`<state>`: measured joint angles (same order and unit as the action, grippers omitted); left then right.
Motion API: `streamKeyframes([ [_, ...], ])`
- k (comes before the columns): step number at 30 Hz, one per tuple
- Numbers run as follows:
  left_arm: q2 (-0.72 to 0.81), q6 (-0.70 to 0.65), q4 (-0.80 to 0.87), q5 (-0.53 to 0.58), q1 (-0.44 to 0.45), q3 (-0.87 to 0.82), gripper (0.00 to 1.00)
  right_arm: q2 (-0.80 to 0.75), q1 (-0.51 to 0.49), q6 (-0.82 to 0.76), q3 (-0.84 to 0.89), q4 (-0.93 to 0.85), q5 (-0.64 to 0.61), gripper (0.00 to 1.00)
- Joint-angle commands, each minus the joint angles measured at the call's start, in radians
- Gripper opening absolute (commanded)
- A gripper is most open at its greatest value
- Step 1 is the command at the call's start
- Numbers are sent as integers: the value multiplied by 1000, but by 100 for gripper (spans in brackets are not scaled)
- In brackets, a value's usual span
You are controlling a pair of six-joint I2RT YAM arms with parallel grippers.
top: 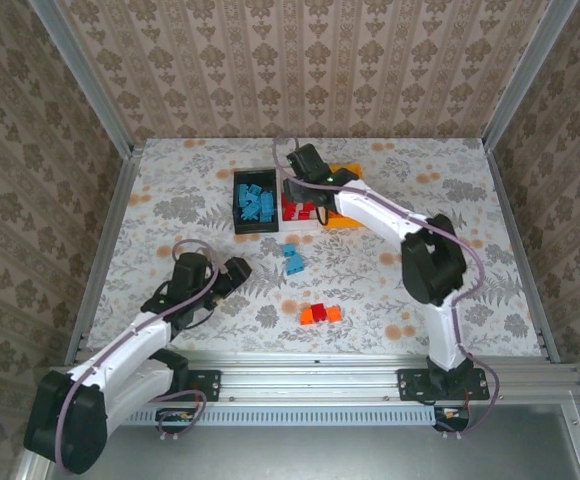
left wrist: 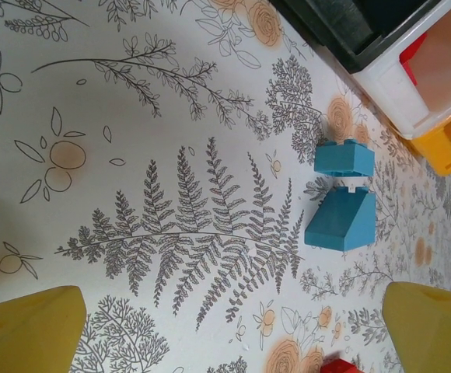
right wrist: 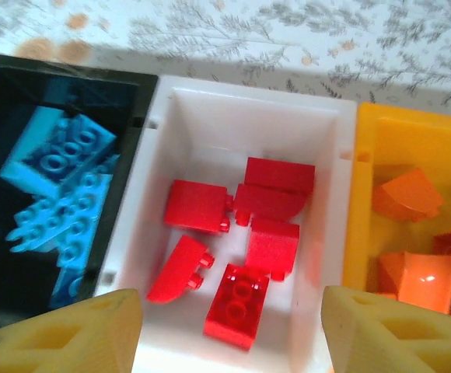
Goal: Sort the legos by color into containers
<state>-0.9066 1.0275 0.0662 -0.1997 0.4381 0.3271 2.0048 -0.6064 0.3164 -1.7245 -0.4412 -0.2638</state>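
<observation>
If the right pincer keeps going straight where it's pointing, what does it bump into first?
Probably the red legos lying in the white bin: the partly open right pincer points at a slant down into it. Depth is hard to judge.

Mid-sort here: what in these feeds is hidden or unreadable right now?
- Top view: the right arm covers much of the orange-yellow bin; its contents are hidden.
- Right wrist view: that bin runs off the right edge; blue bricks in the black bin blur together, uncountable.
- Left wrist view: a red brick is cut by the bottom edge.
- Top view: loose red and orange bricks too small to count.
</observation>
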Motion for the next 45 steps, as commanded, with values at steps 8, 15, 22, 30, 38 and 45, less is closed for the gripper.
streamKeyframes([
  [8, -156, -69, -32, -13, 103, 80, 100, -536, -166, 172, 703, 36, -60, 56],
  [15, -348, -107, -68, -24, 204, 186, 100, -762, -285, 335, 967, -56, -25, 51],
  [22, -433, -72, -40, -4, 171, 212, 100, -733, -433, 421, 965, -37, -13, 53],
  [30, -320, -122, 140, -15, -9, 187, 100, -546, -569, 485, 842, -5, -31, 65],
  [38, -223, -125, 164, -29, -44, 138, 100, -372, -604, 529, 719, -65, -80, 62],
  [45, -204, -127, 155, -36, -51, 124, 100, -313, -602, 552, 658, -152, -113, 59],
])
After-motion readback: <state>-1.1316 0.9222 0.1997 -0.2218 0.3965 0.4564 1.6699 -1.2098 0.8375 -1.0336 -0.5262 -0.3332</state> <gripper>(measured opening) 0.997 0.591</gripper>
